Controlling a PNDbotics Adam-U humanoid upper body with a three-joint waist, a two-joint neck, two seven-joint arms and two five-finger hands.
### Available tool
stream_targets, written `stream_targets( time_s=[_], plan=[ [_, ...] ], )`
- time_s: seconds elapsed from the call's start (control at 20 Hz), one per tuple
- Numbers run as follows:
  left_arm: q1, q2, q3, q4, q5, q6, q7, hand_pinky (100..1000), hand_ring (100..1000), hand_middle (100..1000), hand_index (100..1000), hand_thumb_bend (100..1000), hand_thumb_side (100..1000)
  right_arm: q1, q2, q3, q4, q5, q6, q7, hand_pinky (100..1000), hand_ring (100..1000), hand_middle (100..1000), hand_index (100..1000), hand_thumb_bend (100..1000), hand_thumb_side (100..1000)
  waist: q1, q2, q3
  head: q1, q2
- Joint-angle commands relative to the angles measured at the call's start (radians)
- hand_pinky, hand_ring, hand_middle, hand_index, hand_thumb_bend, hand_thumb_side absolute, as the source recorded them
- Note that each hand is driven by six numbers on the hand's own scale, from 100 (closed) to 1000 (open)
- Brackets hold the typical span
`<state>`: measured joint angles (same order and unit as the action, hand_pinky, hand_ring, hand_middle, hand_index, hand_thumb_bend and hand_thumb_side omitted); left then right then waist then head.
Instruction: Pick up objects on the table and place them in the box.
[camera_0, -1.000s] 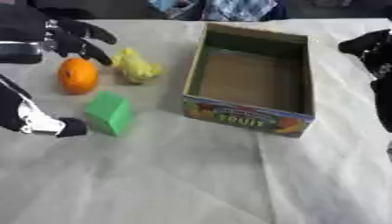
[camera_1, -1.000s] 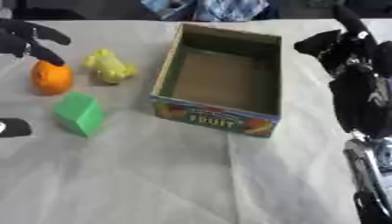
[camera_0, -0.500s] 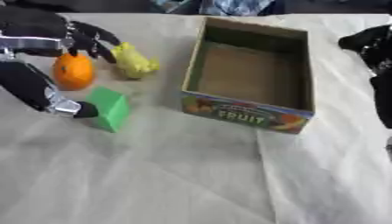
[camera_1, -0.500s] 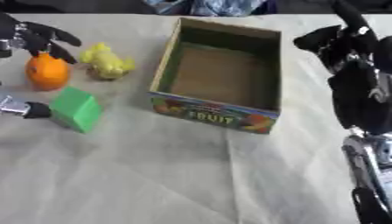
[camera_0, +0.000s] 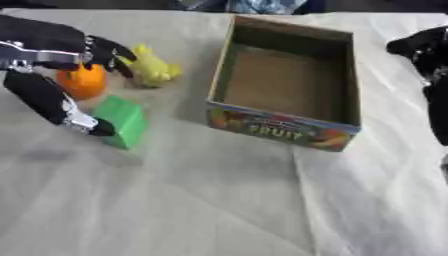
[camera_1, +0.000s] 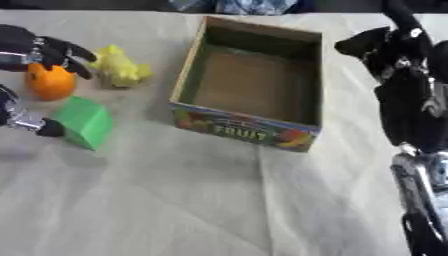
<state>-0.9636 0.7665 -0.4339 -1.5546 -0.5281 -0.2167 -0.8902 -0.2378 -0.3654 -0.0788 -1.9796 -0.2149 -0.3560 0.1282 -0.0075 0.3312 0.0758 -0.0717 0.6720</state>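
Box (camera_0: 284, 85) sits centre-far on table (camera_0: 219, 200), open top, empty, "FRUIT" on near wall. Table covered w/ pale grey-white cloth, creased; dark strip of room along far edge, a bit of blue-white fabric there, nothing else readable. Right hand (camera_1: 394, 47) hangs at far right, beside box but apart from it; fingers point up, looks relaxed-open, holding nothing. Left hand (camera_0: 61, 42) at far left, fingers spread and bent down over orange (camera_0: 81, 82), thumb down beside green block (camera_0: 121, 120); can't tell if it actually grips the fruit. Yellow item (camera_0: 150, 67) lies betw. orange and box, just beside fingertips.
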Motion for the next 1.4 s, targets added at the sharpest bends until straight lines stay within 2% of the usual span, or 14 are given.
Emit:
stream_targets(
  time_s=[0.05,0.9,1.15,1.4],
  plan=[
    [-0.030,0.002,0.007,0.041,-0.040,-0.053,-0.017,754,866,1000,941,604,736,-0.011,-0.010,0.000,-0.020,-0.009,0.000,0.004,800,721,628,967,365,1000,0.001,-0.016,-0.001,0.005,-0.015],
    [-0.032,-0.015,-0.020,0.142,-0.064,-0.168,-0.017,761,854,1000,953,624,787,-0.011,-0.003,0.001,-0.020,-0.008,0.014,0.008,798,718,622,964,363,1000,0.005,-0.010,-0.003,0.008,-0.021],
    [-0.026,-0.001,-0.037,0.149,-0.102,-0.203,-0.017,769,858,1000,951,623,749,-0.010,-0.003,0.001,-0.020,-0.008,0.018,0.009,797,717,621,965,363,1000,0.008,-0.009,-0.004,0.008,-0.022],
    [-0.017,0.004,-0.058,0.178,-0.147,-0.240,-0.017,773,861,1000,951,663,762,-0.009,-0.001,0.000,-0.020,-0.008,0.021,0.009,797,717,619,964,362,1000,0.009,-0.007,-0.006,0.011,-0.022]
  ],
)
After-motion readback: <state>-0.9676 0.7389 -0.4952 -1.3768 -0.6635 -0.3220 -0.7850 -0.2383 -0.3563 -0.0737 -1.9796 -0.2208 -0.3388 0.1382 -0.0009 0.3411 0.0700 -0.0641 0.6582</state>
